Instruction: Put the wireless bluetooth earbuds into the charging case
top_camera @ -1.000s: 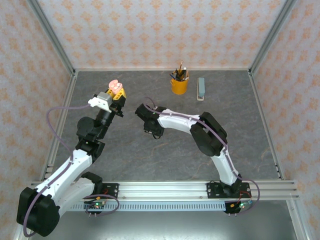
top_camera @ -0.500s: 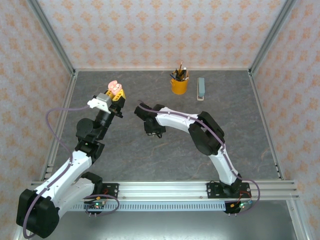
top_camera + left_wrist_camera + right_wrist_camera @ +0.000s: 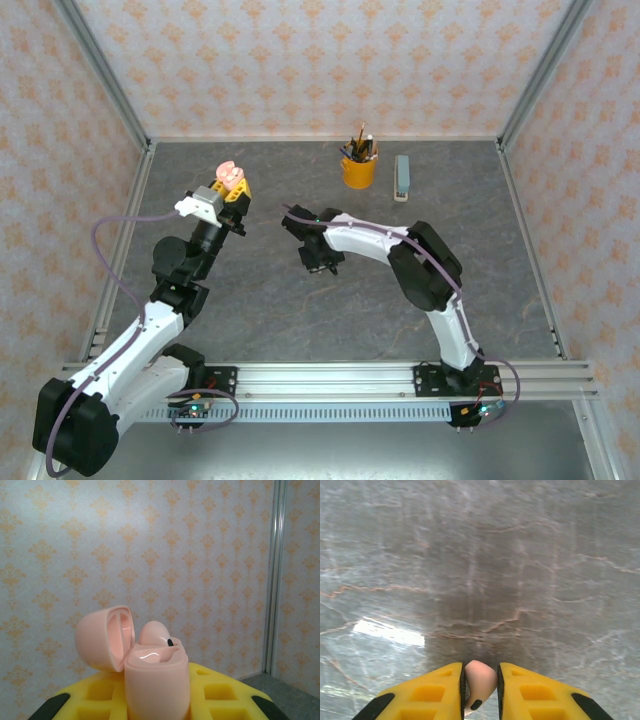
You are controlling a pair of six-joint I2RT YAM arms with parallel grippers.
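Since the charging case [image 3: 156, 682] must offer its open mouth to the incoming part, it is clamped upright between the closed fingers of the left gripper [image 3: 236, 187]. It is raised off the counter [image 3: 530, 555], with its lid [image 3: 106, 637] hinged back to that gripper's left. One pale pink earbud [image 3: 155, 632] is seen seated in the case, bulb up, on the side farther from the gripper. The nearer well is judged vacant, though its depth is hidden by the rim. A second earbud [image 3: 479, 679], also pale pink, is pinched between the nearly closed fingers of the right gripper [image 3: 318, 262], bulb just ahead of the fingertips and stem hidden. This gripper is held low over the counter, well apart from the case, so a transfer remains to be made.
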